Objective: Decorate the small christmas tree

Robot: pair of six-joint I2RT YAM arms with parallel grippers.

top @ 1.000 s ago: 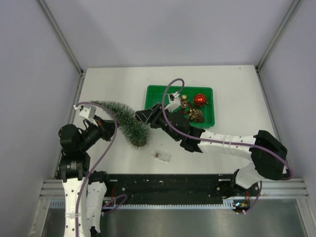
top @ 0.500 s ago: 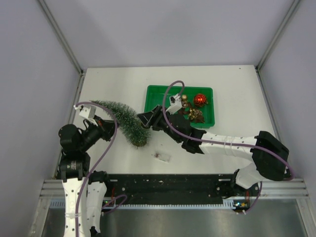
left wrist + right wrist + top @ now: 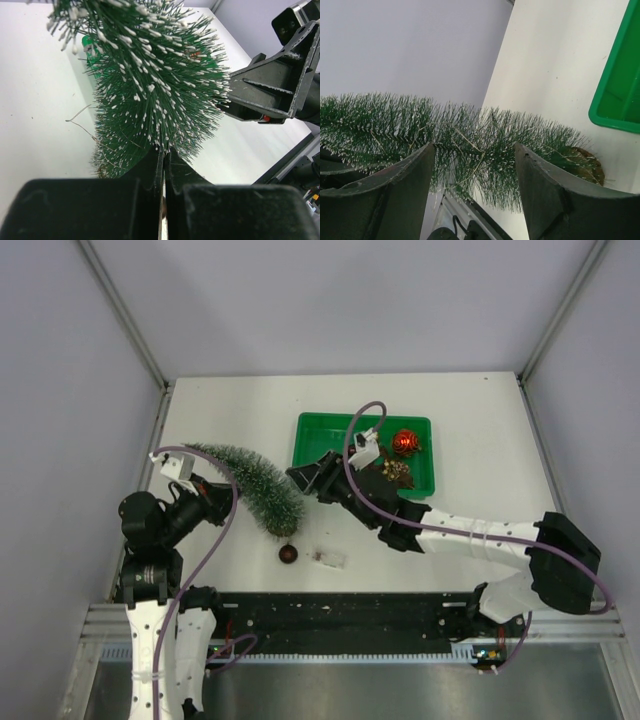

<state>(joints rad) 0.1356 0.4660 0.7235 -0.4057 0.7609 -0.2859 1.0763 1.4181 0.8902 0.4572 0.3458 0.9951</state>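
The small christmas tree (image 3: 252, 485), bristly dark green with frosted tips, hangs tilted over the table's left side, its brown base (image 3: 587, 165) towards the front. My left gripper (image 3: 222, 492) is shut on its stem among the bristles (image 3: 150, 75). My right gripper (image 3: 302, 478) stands open just right of the tree, nothing between its fingers (image 3: 540, 200). A thin golden thread (image 3: 475, 167) hangs loose in the branches. A small dark red ball (image 3: 288, 554) lies on the table below the tree's base.
A green tray (image 3: 318, 435) behind the right gripper holds a red ornament (image 3: 404, 442) and brownish-gold ones (image 3: 395, 472). A small clear scrap (image 3: 328, 558) lies beside the red ball. Metal rails run along the table's front edge and side walls.
My right gripper opened wider and drew back slightly right from the tree. A dark red ball now lies on the table under the tree's base. The left arm held still.
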